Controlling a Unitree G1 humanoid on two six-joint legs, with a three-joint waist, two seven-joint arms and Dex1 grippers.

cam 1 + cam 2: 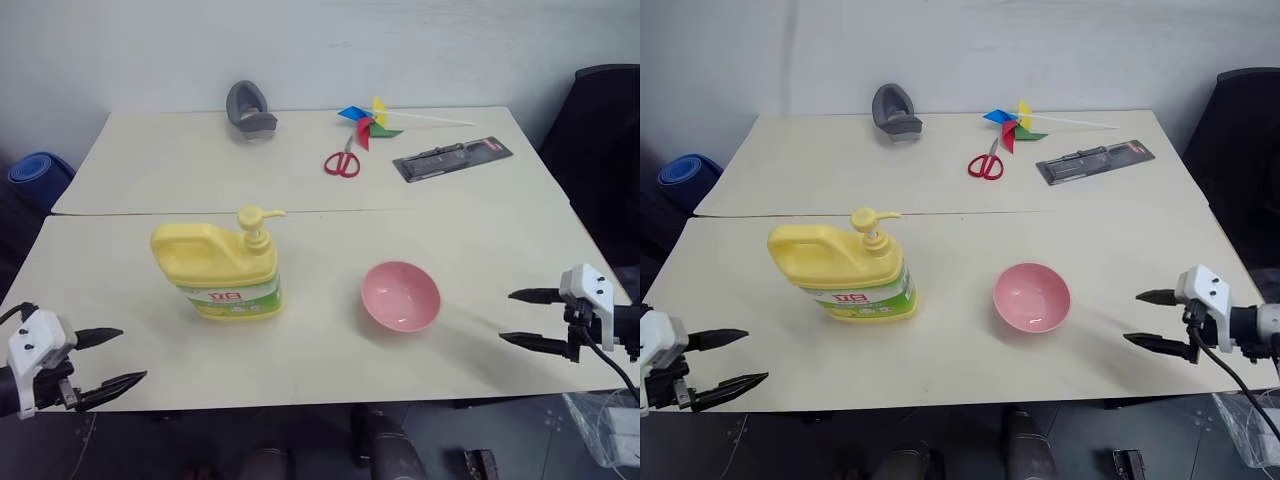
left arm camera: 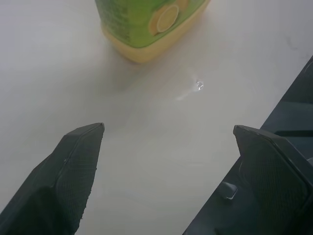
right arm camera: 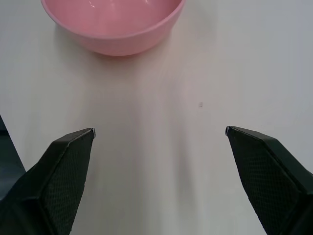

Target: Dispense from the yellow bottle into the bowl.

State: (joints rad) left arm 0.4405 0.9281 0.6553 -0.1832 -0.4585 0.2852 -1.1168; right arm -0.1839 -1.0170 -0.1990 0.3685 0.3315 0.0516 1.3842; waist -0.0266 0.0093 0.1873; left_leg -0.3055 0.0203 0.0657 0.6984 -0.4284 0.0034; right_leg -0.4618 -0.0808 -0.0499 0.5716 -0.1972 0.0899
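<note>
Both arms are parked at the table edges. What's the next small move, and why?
Probably bring the open right gripper in to the bowl and slide it under the yellow bottle's nozzle, since the nozzle points toward the bowl but stops well short.

In the left wrist view the yellow bottle [image 2: 146,27] is cut off by the picture's edge, so just its base and the lower part of its label show; in the right wrist view the bowl [image 3: 113,24] loses its far rim the same way; the red lettering on the bottle's label is too small to read in the head views; a blue roll [image 1: 38,176] beside the table [image 1: 470,250] is partly hidden behind its corner.
</note>
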